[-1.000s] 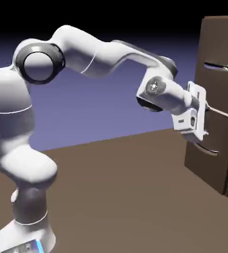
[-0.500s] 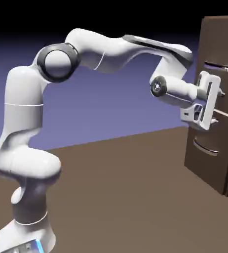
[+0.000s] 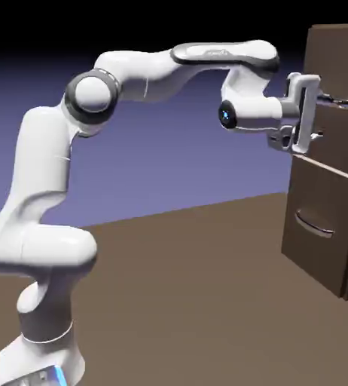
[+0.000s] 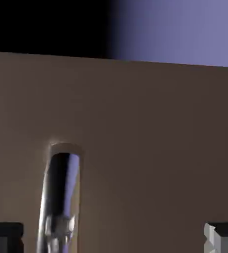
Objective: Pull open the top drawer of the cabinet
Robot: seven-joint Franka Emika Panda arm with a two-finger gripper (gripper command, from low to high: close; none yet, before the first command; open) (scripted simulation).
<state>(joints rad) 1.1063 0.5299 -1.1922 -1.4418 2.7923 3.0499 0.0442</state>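
The cabinet (image 3: 335, 158) stands at the right edge of the exterior view, on the brown table (image 3: 192, 301). Its top drawer (image 3: 339, 98) fills the upper part of it, with the silver handle (image 3: 337, 102) near the upper right of the frame; the lower drawer (image 3: 320, 234) with a like handle sits beneath. The white arm (image 3: 154, 75) arches across the upper middle, and the gripper (image 3: 322, 113) is at the top drawer's front, beside the handle; whether it touches cannot be told.

In the hand view the drawer front (image 4: 150, 148) fills most of the frame. The handle (image 4: 60, 197) shows at lower left, just inside the left fingertip (image 4: 5, 237); the right fingertip (image 4: 223, 237) is at the far corner. The fingers are spread wide and hold nothing.

Nothing stands between gripper and drawer. No writing is legible anywhere.
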